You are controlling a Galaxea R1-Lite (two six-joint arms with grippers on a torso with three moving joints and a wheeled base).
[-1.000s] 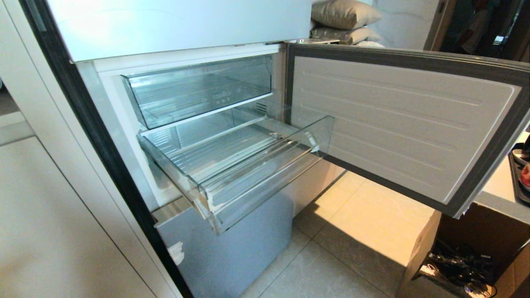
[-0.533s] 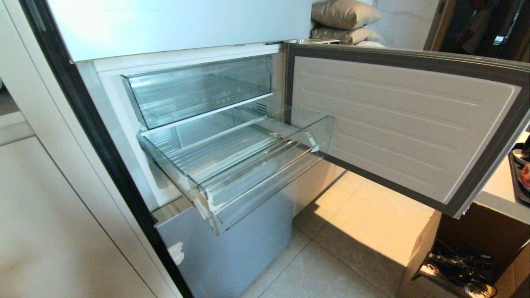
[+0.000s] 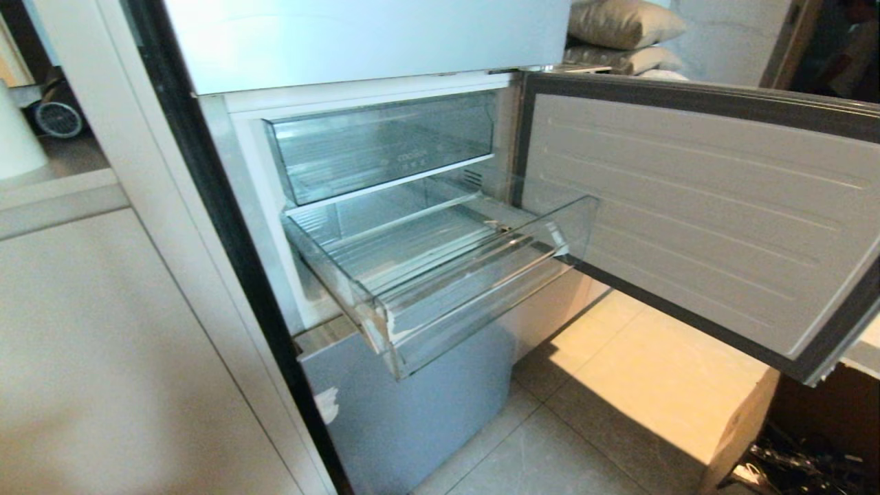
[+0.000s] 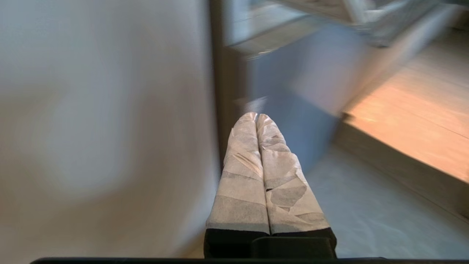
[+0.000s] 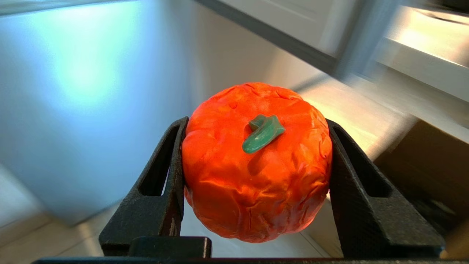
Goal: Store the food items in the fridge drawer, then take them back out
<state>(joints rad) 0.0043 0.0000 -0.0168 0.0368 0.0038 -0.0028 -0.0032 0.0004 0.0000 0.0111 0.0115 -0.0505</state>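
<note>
Right gripper (image 5: pixel 253 161) pinching red food item (image 5: pixel 256 161) | left gripper (image 4: pixel 256 121) pressed together, empty | fridge drawer (image 3: pixel 481 302) pulled out, twelve o'clock | advise: lower fruit centrally, clear front lip.

Clear plastic, gloss panels, one crinkled red fruit

The fridge drawer (image 3: pixel 440 275) is clear glossy plastic with a ribbed floor; the fridge front (image 3: pixel 412 412) is smooth pale-blue gloss. The door liner (image 3: pixel 687 220) looks matt white plastic, ribbed, edged by a grey seal. The food item (image 5: pixel 256 161) is orange-red, wrinkled (rather clay-like), between matt black fingers (image 5: pixel 161 190). The left gripper's fingers (image 4: pixel 249 176) wear creased pale tape. Floor tiles (image 3: pixel 550 454) look smooth.
</note>
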